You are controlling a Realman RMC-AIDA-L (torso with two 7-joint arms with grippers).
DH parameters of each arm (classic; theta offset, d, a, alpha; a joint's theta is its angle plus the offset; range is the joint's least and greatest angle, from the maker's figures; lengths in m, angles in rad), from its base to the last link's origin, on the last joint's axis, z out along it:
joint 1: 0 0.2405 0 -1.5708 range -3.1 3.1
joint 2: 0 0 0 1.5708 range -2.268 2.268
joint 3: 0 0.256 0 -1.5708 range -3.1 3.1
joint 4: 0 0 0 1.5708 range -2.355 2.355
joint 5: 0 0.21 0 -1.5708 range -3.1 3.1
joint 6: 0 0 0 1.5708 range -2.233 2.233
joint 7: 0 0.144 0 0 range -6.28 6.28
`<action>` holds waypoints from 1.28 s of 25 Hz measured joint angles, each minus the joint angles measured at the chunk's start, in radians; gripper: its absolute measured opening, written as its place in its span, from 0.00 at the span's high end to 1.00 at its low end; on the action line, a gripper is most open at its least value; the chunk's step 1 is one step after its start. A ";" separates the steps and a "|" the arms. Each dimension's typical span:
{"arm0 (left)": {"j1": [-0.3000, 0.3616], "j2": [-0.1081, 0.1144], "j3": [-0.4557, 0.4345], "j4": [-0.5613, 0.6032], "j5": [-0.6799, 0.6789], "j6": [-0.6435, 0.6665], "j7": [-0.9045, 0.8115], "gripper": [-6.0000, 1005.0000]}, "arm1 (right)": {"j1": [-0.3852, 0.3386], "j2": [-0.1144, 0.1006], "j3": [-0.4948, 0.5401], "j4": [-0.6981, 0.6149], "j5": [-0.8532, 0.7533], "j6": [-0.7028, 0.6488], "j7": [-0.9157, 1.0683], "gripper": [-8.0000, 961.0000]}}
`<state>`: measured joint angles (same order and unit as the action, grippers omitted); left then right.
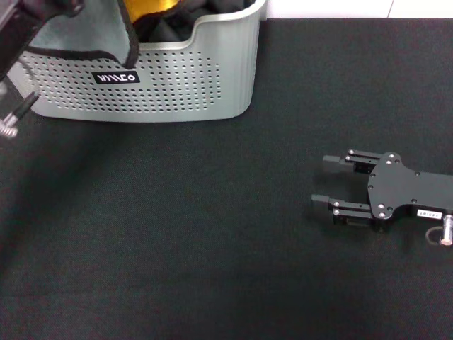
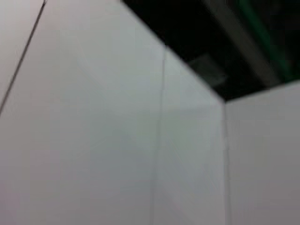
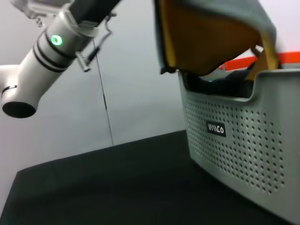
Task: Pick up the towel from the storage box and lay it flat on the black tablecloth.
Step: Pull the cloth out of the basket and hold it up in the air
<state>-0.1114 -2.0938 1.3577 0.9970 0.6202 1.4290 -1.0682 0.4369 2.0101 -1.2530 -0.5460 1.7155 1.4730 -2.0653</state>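
My right gripper [image 1: 322, 183] hovers above the black tablecloth [image 1: 177, 234], jaws spread and gripping nothing. My left arm [image 3: 51, 47] is up above the storage box [image 1: 163, 78]; its jaws are nearly shut, most likely on the towel. The towel [image 1: 85, 32] is part-lifted, grey side out and yellow inside, draped downward over the box's front rim. I judge extraction underway, the flat laying still to come.

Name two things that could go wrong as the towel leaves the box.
1. The towel drapes over the storage box rim, so lifting may drag or tip the box.
2. Black cloth lies beneath it and might snag and come out onto the black tablecloth.
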 joint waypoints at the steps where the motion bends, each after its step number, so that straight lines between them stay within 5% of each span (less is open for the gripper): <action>1: -0.004 0.001 -0.012 -0.013 0.002 0.050 -0.028 0.95 | 0.000 0.000 0.002 0.000 0.000 0.000 -0.003 0.33; 11: -0.003 0.004 -0.025 -0.026 0.002 0.342 -0.155 0.95 | 0.003 0.009 0.018 0.001 0.041 0.001 -0.070 0.33; 19: -0.004 0.003 -0.025 -0.037 -0.001 0.374 -0.161 0.95 | -0.005 0.012 0.011 0.004 0.104 0.034 -0.116 0.33; 27: -0.104 -0.005 -0.018 -0.274 -0.014 0.372 -0.011 0.95 | -0.001 0.017 -0.003 0.031 0.239 0.227 -0.221 0.33; 32: -0.172 -0.007 0.002 -0.407 -0.010 0.370 0.090 0.95 | -0.003 0.018 -0.108 0.021 0.375 0.258 -0.278 0.34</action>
<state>-0.2838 -2.1008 1.3598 0.5901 0.6104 1.7988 -0.9782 0.4336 2.0279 -1.3606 -0.5250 2.0907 1.7314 -2.3430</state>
